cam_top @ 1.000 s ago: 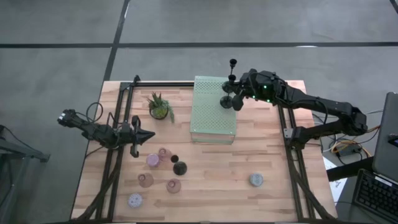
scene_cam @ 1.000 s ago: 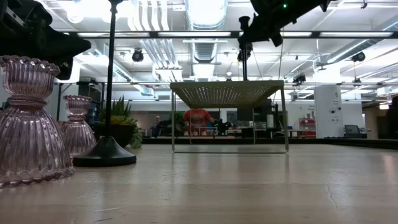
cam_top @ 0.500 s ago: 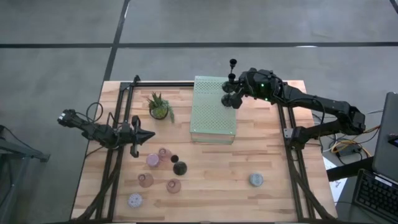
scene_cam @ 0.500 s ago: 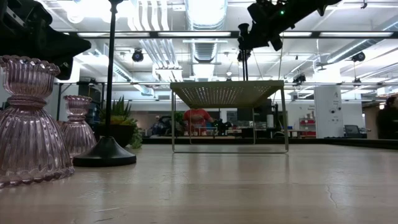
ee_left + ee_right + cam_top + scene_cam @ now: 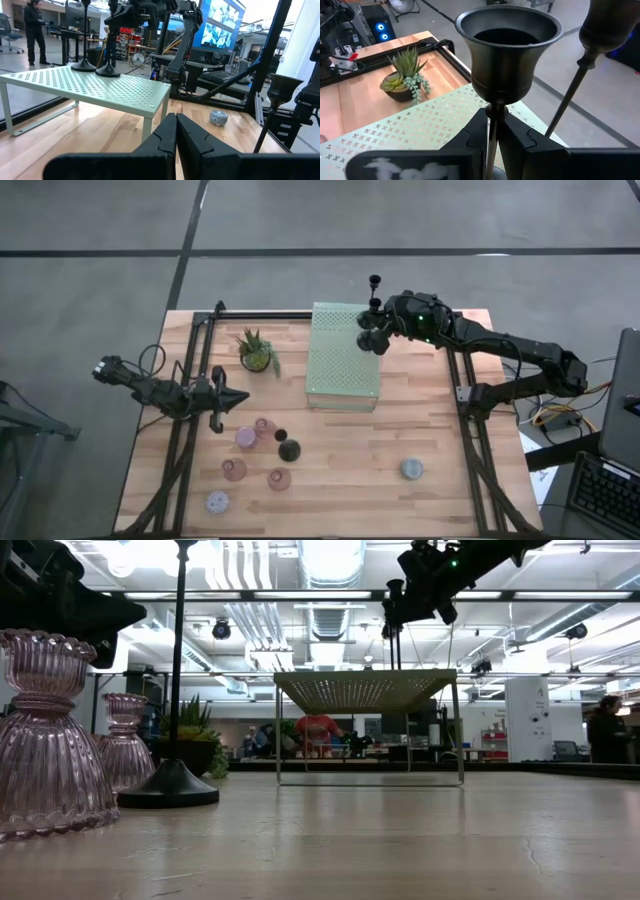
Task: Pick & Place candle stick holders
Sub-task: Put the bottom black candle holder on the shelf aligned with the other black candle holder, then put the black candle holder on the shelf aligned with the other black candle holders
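The left claw (image 5: 238, 398) rests closed and empty near the surface's (image 5: 440, 500) left edge. Further right, the right claw (image 5: 372, 326) holds narrowly the thin stem of a black candle holder (image 5: 507, 55) standing on the perforated block (image 5: 345, 360).

Both arms are dark, nearly black, built of slim tubular links joined by chunkier rounded joint housings. The right arm (image 5: 500, 350) carries a small green light on its wrist block, and thin cables trail near its base. The left arm (image 5: 150, 388) ends in a rounded cap, with a looped black cable at its side. Each gripper's fingers (image 5: 170, 137) are matte black, angular and wedge-shaped; a pale, blurred marking, possibly lettering, shows on the right wrist housing (image 5: 395, 167).
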{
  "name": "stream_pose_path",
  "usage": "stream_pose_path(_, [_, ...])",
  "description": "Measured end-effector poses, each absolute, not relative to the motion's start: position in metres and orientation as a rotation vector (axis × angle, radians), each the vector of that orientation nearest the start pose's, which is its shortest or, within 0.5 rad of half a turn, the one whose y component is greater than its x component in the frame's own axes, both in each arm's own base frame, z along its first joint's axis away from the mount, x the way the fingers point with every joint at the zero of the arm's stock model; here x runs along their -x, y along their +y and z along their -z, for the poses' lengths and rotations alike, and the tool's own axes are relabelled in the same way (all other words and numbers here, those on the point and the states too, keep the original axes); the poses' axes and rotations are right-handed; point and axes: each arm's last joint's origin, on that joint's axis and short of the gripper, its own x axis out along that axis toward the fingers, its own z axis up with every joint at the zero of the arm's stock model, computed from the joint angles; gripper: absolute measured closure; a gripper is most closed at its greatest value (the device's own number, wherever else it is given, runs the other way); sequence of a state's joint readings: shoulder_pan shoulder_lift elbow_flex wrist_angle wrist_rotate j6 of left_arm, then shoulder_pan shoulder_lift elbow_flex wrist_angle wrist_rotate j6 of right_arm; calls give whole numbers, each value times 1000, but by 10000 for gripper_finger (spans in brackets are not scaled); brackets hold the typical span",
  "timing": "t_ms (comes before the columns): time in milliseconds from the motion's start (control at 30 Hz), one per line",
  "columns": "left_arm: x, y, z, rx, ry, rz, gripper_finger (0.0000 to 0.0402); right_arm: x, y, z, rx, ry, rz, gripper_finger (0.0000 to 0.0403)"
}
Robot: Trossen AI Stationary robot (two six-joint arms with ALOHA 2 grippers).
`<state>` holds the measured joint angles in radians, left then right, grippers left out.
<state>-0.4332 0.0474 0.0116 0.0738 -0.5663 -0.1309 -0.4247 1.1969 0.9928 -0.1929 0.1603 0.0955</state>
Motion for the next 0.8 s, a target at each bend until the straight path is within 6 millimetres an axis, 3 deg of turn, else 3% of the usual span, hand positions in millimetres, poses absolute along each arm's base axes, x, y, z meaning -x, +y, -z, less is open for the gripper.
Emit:
stream_pose_path(333, [-93, -26, -171, 149, -42, -130, 390, -239, -113, -320, -138, 388, 590, 330])
stream_pose_path(800, [-93, -26, -171, 149, -42, -131, 390, -231, -109, -320, -133, 436, 587, 207])
